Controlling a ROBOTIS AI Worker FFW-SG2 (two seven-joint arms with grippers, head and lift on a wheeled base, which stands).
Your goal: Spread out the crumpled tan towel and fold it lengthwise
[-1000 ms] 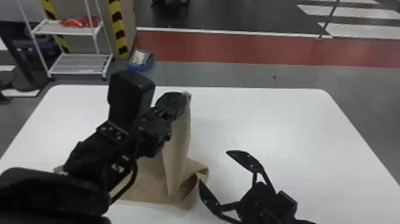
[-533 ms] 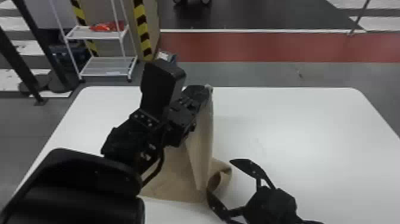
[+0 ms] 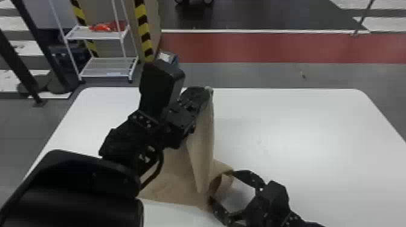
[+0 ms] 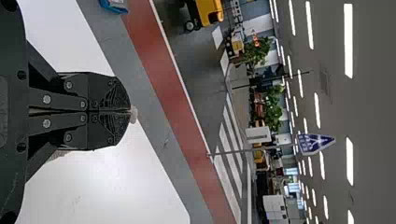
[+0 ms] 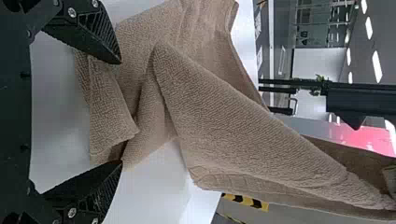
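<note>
My left gripper (image 3: pixel 208 90) is raised over the table's middle in the head view, shut on a corner of the tan towel (image 3: pixel 204 145), which hangs down and spreads crumpled on the table below. In the left wrist view, a bit of towel (image 4: pixel 134 114) pokes out past the left gripper (image 4: pixel 130 111). My right gripper (image 3: pixel 222 187) stands open low at the towel's right edge, a curled fold between its fingers. In the right wrist view, a loose flap of towel (image 5: pixel 109 116) lies between the spread fingertips of the right gripper (image 5: pixel 121 112).
The white table (image 3: pixel 302 129) extends to the right of the towel. Beyond its far edge, a white shelf rack (image 3: pixel 105 65) and a blue box (image 3: pixel 169 57) stand on the floor at the left.
The head view has swung left, shifting the scene rightward. My right gripper, still open, has come closer to the towel's curled edge. My left gripper keeps holding the raised corner.
</note>
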